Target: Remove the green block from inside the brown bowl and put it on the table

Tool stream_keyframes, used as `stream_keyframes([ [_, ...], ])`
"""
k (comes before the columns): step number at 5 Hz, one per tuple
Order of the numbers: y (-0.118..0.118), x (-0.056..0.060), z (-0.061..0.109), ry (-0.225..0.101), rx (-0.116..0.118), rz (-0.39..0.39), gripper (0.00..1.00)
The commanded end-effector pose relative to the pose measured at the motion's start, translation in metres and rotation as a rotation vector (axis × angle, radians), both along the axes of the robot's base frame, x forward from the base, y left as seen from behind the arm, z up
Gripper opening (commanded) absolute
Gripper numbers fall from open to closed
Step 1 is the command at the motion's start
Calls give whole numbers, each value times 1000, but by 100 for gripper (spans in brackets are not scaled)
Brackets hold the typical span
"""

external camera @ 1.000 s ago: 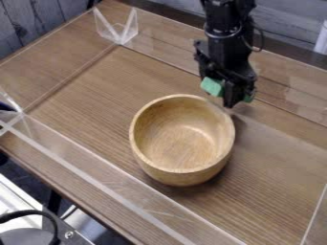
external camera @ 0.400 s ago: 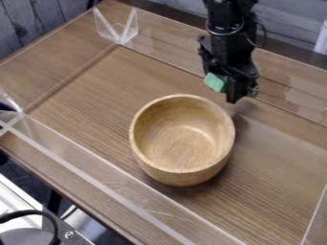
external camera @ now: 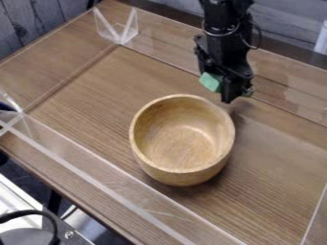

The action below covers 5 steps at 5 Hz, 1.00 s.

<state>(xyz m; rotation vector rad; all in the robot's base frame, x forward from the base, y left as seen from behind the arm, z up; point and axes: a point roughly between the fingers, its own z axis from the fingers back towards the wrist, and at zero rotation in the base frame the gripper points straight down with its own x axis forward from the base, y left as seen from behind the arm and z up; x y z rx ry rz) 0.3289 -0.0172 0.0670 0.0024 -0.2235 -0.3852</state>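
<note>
Holding the green block (external camera: 209,83) pinched between its jaws, the gripper (external camera: 220,84) hangs just behind the far rim of the brown bowl (external camera: 183,138), pointing almost straight down at the table (external camera: 102,91). Jaws are pressed together on the block; a sizeable piece of green shows at the left side of the fingers, and a smaller bit at the right.

Changes over the last second: almost none in position. The arm sits in the same spot behind the bowl in all three views. The green patch shifts a little, from lower and more central at the jaws to slightly higher and to the left, which reads as a small wrist roll rather than travel. Bowl has not moved. Bowl interior is empty, bare wood grain only.

Meaning for the task: the removal half is done, block is out of the bowl and clear of its rim. Placement half is not done, since the block is in the jaws rather than lying free on the tabletop. Cannot tell whether its underside already touches the wood; fingers hide that.

Next step, as a judgement: settle onto the open tabletop behind the bowl and release. Risk: the block tipping or rolling against the bowl's side on release.
</note>
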Motion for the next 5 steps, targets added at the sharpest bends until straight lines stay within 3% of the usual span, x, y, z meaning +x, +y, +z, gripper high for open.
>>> stream_keyframes([
  [1, -14, 5, 35, -80, 11, -29, 0],
  [3, -32, -8, 30, -64, -1, 3, 0],
  [4, -42, -13, 23, -53, -49, -23, 0],
  [5, -52, -16, 21, -66, -88, -39, 0],
])
